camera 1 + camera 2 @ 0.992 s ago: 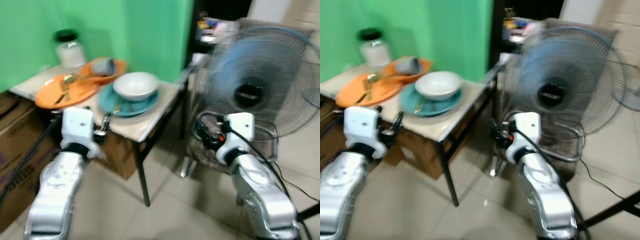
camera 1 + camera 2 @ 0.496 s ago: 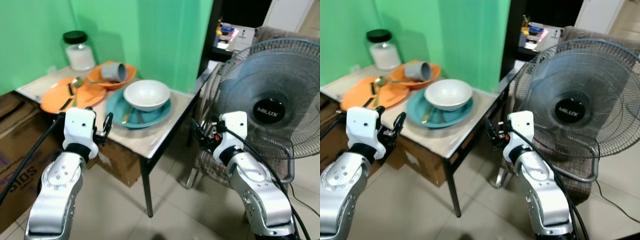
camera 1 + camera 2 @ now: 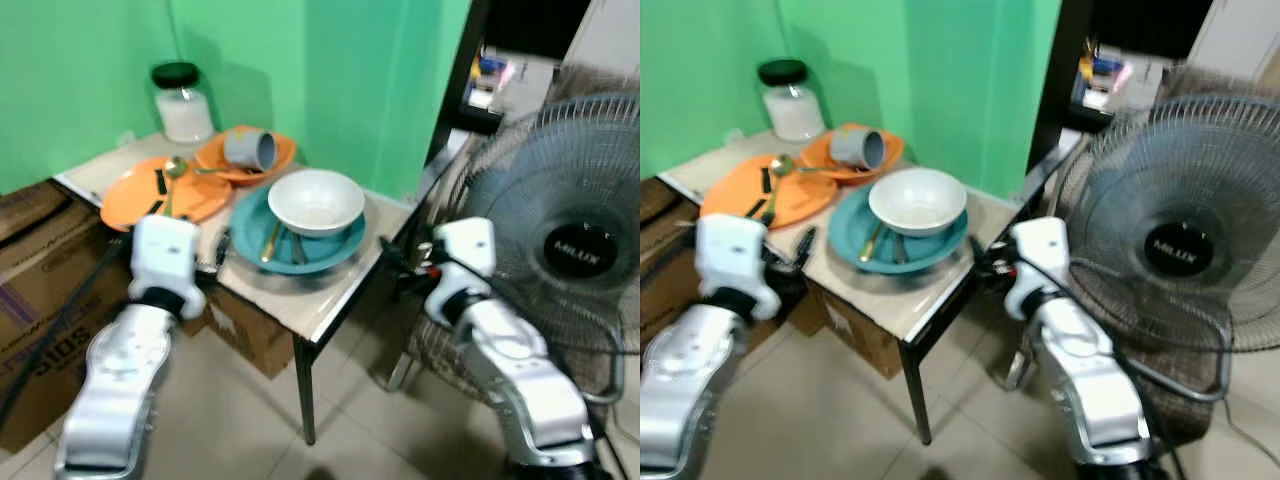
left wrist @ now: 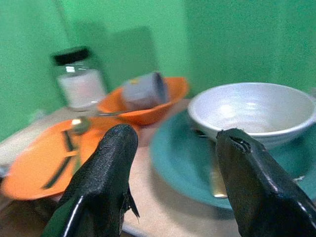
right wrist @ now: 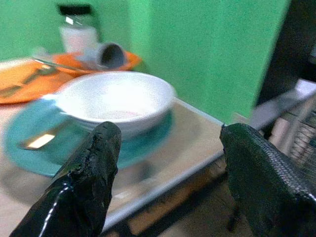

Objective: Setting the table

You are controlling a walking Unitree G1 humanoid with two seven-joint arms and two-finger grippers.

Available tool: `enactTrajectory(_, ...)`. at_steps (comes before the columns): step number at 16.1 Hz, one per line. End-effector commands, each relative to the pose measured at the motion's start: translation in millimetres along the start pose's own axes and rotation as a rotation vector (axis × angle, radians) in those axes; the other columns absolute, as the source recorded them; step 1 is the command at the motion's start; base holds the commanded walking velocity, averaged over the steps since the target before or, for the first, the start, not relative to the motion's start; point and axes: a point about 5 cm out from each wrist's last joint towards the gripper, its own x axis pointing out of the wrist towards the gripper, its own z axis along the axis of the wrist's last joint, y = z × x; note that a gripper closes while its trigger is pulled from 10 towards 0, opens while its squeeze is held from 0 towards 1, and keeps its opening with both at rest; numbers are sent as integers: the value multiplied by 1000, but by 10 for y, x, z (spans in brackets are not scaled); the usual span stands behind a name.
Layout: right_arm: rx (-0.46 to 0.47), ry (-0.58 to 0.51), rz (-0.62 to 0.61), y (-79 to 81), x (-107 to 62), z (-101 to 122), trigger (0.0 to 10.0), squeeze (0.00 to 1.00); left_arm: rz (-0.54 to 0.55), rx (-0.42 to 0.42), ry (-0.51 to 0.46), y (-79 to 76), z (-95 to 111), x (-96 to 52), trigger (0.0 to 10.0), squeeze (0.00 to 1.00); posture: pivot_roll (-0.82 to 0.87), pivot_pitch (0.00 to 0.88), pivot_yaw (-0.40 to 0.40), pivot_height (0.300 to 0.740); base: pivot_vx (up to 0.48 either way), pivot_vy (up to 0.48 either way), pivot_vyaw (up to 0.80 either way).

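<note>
White bowl (image 3: 316, 200) sits on the teal plate (image 3: 345, 250), both the left claw (image 4: 170, 163) and right claw (image 5: 168, 163) spread apart nearby.

"MILUX" on the fan (image 3: 1181, 243) hub badge

The head's two eyes looked forward and down from above, the worktop (image 3: 330, 300) lying toward ten o'clock. Each wrist camera sat low and close at the worktop edge, sighting along its own claw. All four views shared the white bowl (image 4: 254, 111) on the teal plate (image 5: 34, 148).
</note>
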Motion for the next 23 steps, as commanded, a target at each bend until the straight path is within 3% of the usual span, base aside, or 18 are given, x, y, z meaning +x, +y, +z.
enactTrajectory(1,-8,-27,17,43,28,65,10000,0,7,9,0,42,20,-4,10000,0,150,0,23,740,304,0,0)
enactTrajectory(3,-15,-35,17,46,43,80,10000,0,3,10,0,39,26,3,10000,0,153,0,25,740,300,0,0)
enactTrajectory(5,47,-78,-17,-18,53,141,10000,0,-6,22,5,44,22,1,10000,0,153,0,27,740,287,0,0)
enactTrajectory(7,-53,-75,58,-9,67,178,10000,0,-55,50,15,21,16,4,10000,0,148,0,32,740,142,0,0)
enactTrajectory(8,-106,-77,119,6,74,204,10000,329,-91,64,24,0,5,3,10000,0,147,0,33,740,0,0,0)
enactTrajectory(9,-163,-67,186,25,100,231,10000,1000,-112,44,21,-5,5,5,10000,0,140,0,40,740,0,0,0)
enactTrajectory(12,-274,-47,325,47,218,304,10000,1000,-137,50,44,16,-41,9,10000,0,137,0,45,740,0,0,0)
enactTrajectory(13,-305,-35,364,53,270,316,10000,1000,-154,44,49,26,-54,2,10000,259,138,0,45,740,0,0,0)
enactTrajectory(15,-386,25,481,91,389,290,10000,1000,-200,43,71,59,-89,-30,10000,1000,139,0,43,740,0,0,0)
enactTrajectory(17,-452,95,585,125,543,222,10000,1000,-306,69,103,57,-129,-101,10000,1000,145,0,38,740,0,0,0)
enactTrajectory(20,-500,137,621,203,762,195,10000,1000,-427,58,127,11,-124,-188,10000,1000,150,0,39,740,0,0,0)
enactTrajectory(21,-524,158,627,240,856,188,10000,898,-485,58,141,-28,-123,-223,10000,1000,151,0,39,740,0,0,0)
enactTrajectory(22,-550,176,632,258,914,172,10000,106,-511,56,154,-47,-133,-242,10000,953,151,0,39,740,0,0,0)
enactTrajectory(23,-566,189,623,277,987,164,10000,0,-524,60,161,-62,-145,-257,10000,537,155,0,35,740,0,0,0)
